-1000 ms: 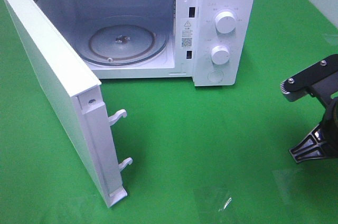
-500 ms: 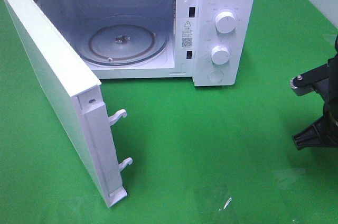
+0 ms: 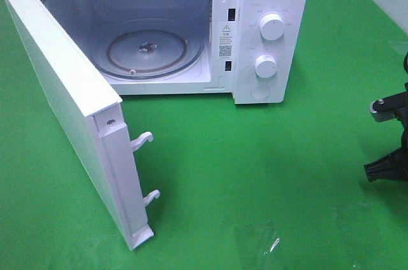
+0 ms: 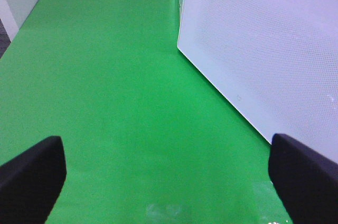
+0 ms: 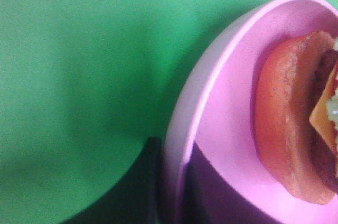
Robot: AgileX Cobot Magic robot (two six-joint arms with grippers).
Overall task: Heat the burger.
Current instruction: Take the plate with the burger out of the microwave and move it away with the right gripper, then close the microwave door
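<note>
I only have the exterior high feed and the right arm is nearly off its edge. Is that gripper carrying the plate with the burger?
Observer: Yes, the right wrist view shows dark fingers pinched on the rim of the pink plate.
Operator: Is the burger on it?
Observer: The burger sits on the plate, partly cut off by the frame.
Operator: And the left gripper?
Observer: The left gripper is open and empty over the green table, beside the microwave door.

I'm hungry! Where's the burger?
The golden-bun burger shows only in the right wrist view, on the round pink plate over green cloth.
</note>
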